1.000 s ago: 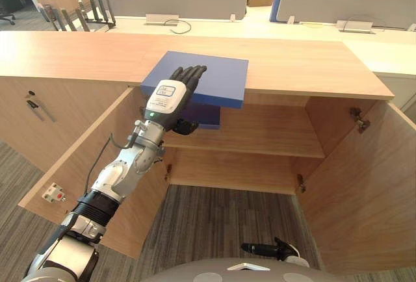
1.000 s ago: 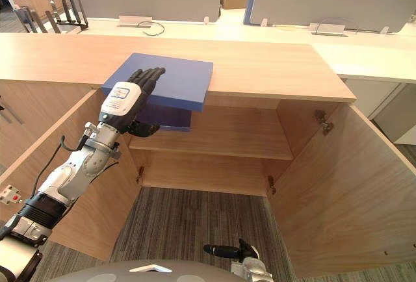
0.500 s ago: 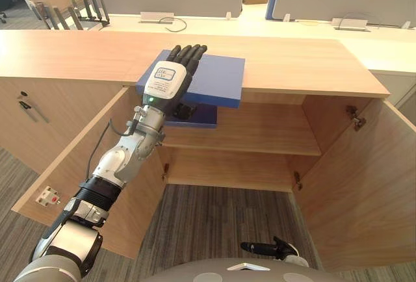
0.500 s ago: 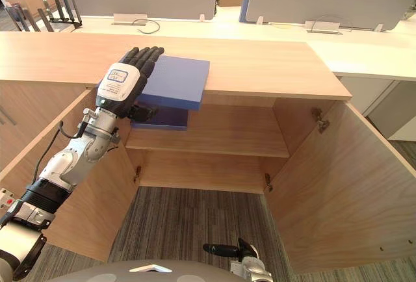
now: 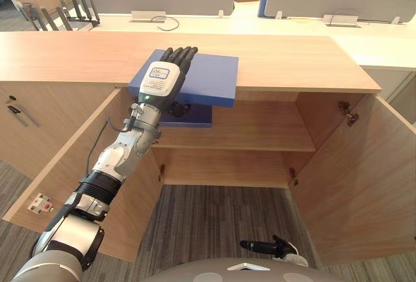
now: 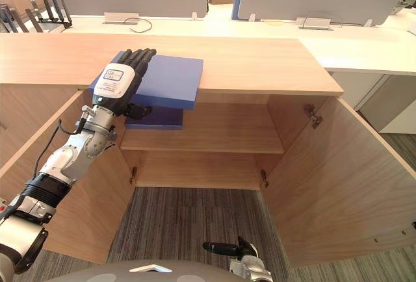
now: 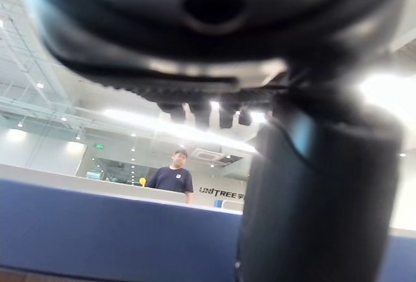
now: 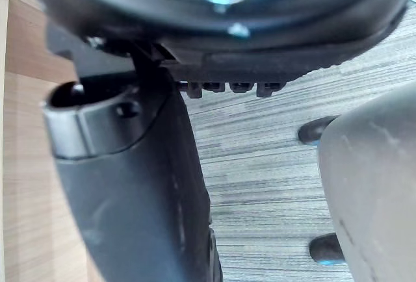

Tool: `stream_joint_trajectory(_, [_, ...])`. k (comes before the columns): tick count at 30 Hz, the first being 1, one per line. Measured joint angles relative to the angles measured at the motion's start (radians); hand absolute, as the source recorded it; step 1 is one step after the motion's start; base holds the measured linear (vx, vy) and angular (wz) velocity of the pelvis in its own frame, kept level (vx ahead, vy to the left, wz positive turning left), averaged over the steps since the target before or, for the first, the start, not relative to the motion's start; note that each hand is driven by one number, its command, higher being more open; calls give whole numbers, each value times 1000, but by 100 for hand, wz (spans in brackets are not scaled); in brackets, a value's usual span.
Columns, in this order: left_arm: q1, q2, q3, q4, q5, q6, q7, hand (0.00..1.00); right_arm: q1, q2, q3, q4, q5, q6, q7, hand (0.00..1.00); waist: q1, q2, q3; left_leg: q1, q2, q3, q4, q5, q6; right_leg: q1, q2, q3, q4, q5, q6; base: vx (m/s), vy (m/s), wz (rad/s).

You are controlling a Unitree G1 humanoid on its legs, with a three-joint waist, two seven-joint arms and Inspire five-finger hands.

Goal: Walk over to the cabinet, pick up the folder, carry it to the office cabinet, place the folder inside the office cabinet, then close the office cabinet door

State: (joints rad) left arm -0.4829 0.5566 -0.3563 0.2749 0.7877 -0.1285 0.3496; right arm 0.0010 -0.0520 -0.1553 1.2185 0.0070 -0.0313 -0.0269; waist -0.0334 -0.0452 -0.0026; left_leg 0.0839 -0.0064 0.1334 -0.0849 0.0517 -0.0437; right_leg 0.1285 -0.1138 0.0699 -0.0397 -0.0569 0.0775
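The folder (image 5: 208,77) is blue and lies flat on the top of the cabinet (image 5: 292,61), at the front edge, and its near side sticks out over the open compartment. You can see a darker blue object on the shelf under this edge. The left hand (image 5: 161,80) is on the folder: its fingers (image 5: 181,54) lie straight on the upper face and its thumb (image 5: 180,108) is curled under the part that sticks out, so the folder is pinched between them. In the left wrist view you see the blue face (image 7: 97,230) just beside the thumb, and 1 person (image 7: 170,178) stands far behind.

Below the folder, the 2 doors of the cabinet stand open, the left door (image 5: 71,165) and the right door (image 5: 364,178), and 1 shelf (image 5: 260,129) is inside. The carpet (image 5: 214,217) lies in front. The right hand (image 5: 263,247) is low and well apart from the cabinet, over the carpet; its fingers look straight and they hold nothing.
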Motion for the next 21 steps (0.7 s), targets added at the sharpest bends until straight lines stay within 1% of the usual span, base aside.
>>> stream_joint_trajectory(6, [-1, -11, 1, 7, -4, 0, 0, 100, -1, 0, 2, 0, 0, 0, 0, 100, -2, -2, 1, 0, 0, 0, 0, 0, 0, 0, 0, 0, 0, 1, 0, -9, -11, 0])
stream_joint_trajectory(11, [-30, -22, 2, 70, -44, 4, -6, 100, -2, 0, 2, 0, 1, 0, 0, 100, -7, -3, 2, 0, 0, 1, 0, 0, 0, -1, 0, 1, 0, 2, 0, 0, 0, 0])
stream_joint_trajectory(18, [-30, -36, 4, 76, -45, 3, -28, 100, -8, 0, 2, 0, 1, 0, 11, 100, -24, -4, 5, 0, 0, 5, 0, -1, -1, -2, 0, 5, -2, 6, 1, 0, 0, -1])
stream_joint_trajectory(21, [-30, -42, 4, 91, -45, 1, -35, 100, -10, 0, 0, 0, 1, 0, 12, 100, -26, -2, 7, 0, 0, 11, 0, -1, -2, -2, -1, 11, -11, 13, 0, 0, 0, -8])
